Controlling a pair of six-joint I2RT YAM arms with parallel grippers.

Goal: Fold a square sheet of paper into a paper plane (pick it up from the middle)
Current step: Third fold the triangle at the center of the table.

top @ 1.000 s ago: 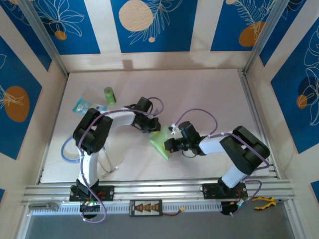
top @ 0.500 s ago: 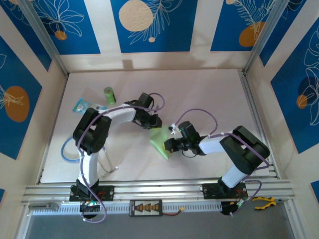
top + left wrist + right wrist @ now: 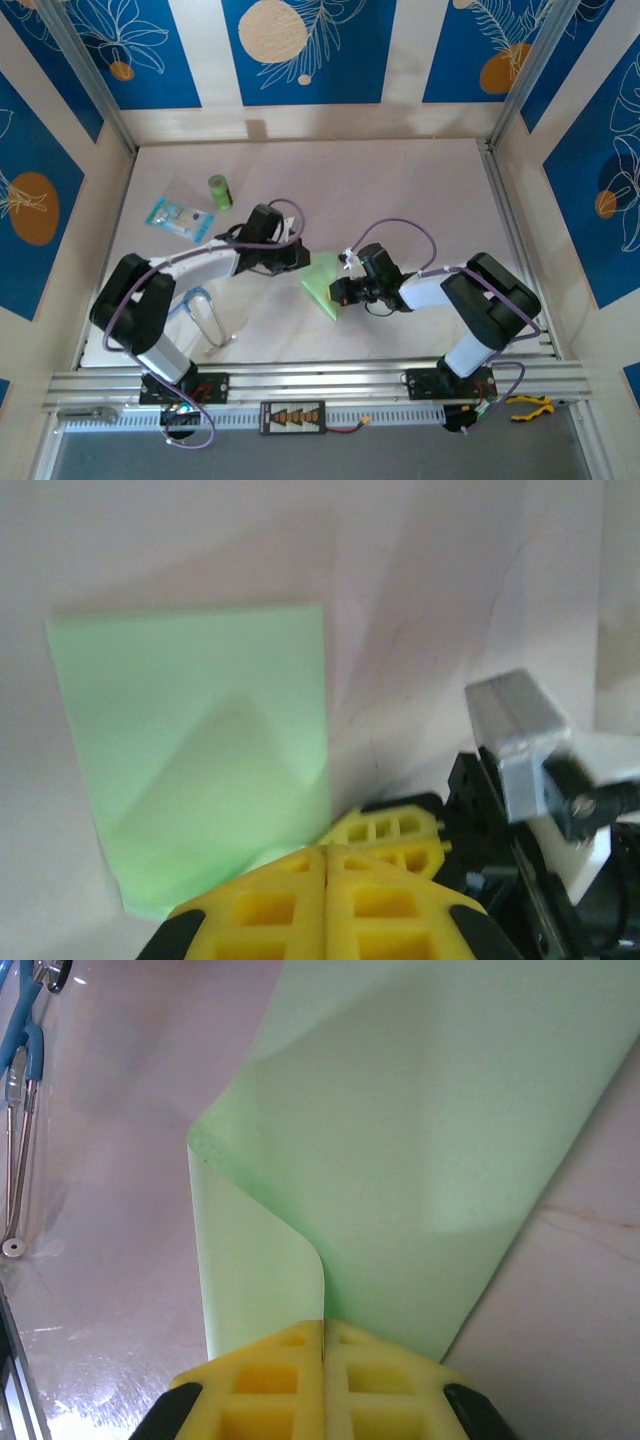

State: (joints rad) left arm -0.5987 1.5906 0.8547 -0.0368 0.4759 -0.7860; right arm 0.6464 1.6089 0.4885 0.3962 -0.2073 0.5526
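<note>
A: So, where's the paper [image 3: 320,285]?

B: Mid-desk [image 3: 420,190]. It's thin, smooth and pale green, with one flap curled over in a soft roll. The right hand [image 3: 340,290] is clamped on its right edge, where the roll ends.

A: And the left hand [image 3: 298,256]?

B: Its fingers are pressed together on nothing, just left of the paper's far corner. Half a second ago it sat over that corner; the arm has swung back. Bare desk lies beyond the paper, and a cylinder [image 3: 219,191] stands well off to its far left.
</note>
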